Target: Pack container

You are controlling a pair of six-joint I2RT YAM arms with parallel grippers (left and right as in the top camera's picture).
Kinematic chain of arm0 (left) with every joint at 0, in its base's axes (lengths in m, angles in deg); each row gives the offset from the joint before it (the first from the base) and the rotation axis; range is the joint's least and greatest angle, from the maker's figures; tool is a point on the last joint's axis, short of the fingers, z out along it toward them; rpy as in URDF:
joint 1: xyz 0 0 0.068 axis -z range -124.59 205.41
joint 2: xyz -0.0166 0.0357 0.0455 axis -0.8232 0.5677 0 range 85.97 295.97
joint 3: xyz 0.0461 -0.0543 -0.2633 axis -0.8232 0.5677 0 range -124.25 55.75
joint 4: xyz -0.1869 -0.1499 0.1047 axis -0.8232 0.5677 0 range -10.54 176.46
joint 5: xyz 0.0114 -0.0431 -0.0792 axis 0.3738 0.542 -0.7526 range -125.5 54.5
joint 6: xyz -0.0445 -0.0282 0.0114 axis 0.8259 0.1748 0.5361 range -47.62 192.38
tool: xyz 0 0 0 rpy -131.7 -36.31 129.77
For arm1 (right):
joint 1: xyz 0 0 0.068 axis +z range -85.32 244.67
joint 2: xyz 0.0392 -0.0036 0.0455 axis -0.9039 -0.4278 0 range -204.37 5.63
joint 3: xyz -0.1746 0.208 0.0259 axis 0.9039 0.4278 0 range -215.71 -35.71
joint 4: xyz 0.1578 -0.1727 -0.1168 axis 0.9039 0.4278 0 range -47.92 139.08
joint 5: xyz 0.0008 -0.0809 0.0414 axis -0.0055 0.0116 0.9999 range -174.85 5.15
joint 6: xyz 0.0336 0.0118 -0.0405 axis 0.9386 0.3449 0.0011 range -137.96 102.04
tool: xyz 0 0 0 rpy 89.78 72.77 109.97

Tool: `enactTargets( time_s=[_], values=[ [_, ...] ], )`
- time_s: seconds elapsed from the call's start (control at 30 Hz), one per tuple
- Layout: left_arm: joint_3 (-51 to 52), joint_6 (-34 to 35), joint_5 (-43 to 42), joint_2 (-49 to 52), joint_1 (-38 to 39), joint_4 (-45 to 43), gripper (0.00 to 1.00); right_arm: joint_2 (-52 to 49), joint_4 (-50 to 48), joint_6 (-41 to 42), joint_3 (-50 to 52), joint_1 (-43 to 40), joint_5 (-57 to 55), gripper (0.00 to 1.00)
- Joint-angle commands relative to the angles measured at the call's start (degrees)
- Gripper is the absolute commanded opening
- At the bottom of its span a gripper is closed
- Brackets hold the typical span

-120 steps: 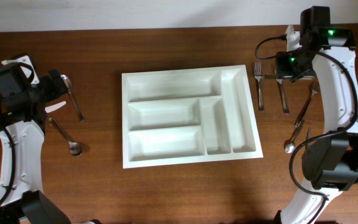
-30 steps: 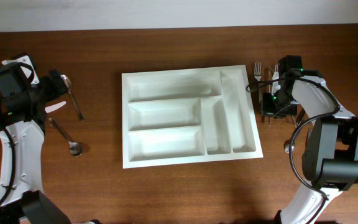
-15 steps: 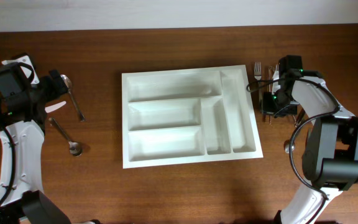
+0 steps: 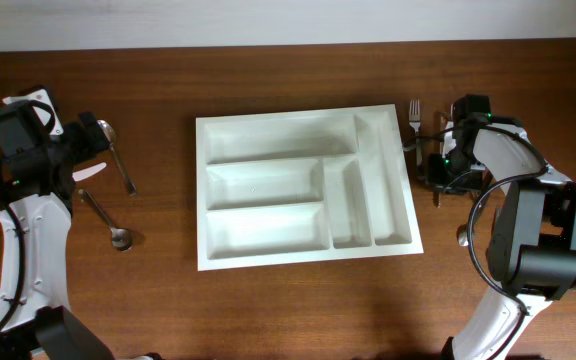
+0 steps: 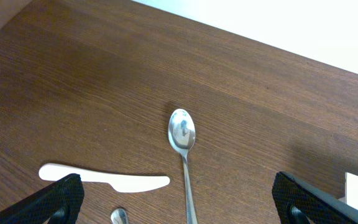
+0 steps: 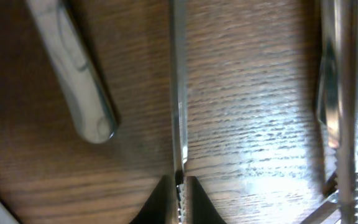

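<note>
The white five-compartment container (image 4: 303, 188) lies in the middle of the table with nothing in it. My right gripper (image 4: 438, 170) is low at the table just right of it, just starting to open over a thin metal knife (image 6: 178, 93) seen edge-on, its serrated edge between the fingertips (image 6: 179, 193). A fork (image 4: 415, 112) lies beside it; its rounded handle (image 6: 73, 74) shows in the right wrist view. My left gripper (image 4: 93, 145) is open and empty at the far left, above a metal spoon (image 5: 182, 134) and a white plastic knife (image 5: 104, 180).
A second spoon (image 4: 108, 222) lies left of the container, its handle tip at the bottom of the left wrist view (image 5: 118, 216). More metal cutlery (image 6: 340, 93) lies right of the thin metal knife. A spoon bowl (image 4: 465, 236) peeks out by the right arm.
The right arm came down from the back onto the cutlery right of the container, then shifted slightly right as its jaws began to open over the knife. The left arm has not moved.
</note>
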Motion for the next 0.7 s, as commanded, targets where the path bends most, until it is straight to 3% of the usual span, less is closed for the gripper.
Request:
enactTargets(
  time_s=[0.0,0.03,0.1,0.3,0.5,0.67],
  values=[
    [-1.1,0.0,0.6,0.3,-0.3,-0.1,0.99,-0.9,-1.2,-0.8,0.6,-0.4,-0.9,0.43],
    [-1.1,0.0,0.6,0.3,-0.3,-0.1,0.99,-0.9,-1.9,-1.5,0.5,-0.4,-0.9,0.61],
    [-1.1,0.0,0.6,0.3,-0.3,-0.1,0.99,-0.8,-3.3,-2.5,0.0,-0.5,-0.9,0.72],
    [-1.1,0.0,0.6,0.3,-0.3,-0.1,0.99,-0.8,-4.3,-6.3,-4.4,-0.5,-0.9,0.72],
    [-1.1,0.0,0.6,0.3,-0.3,-0.1,0.99,-0.9,-7.8,-6.0,-8.9,-2.1,-0.9,0.48],
    [-1.1,0.0,0.6,0.3,-0.3,-0.1,0.99,-1.2,-7.4,-5.4,-12.3,-4.9,-0.5,0.48]
  ],
)
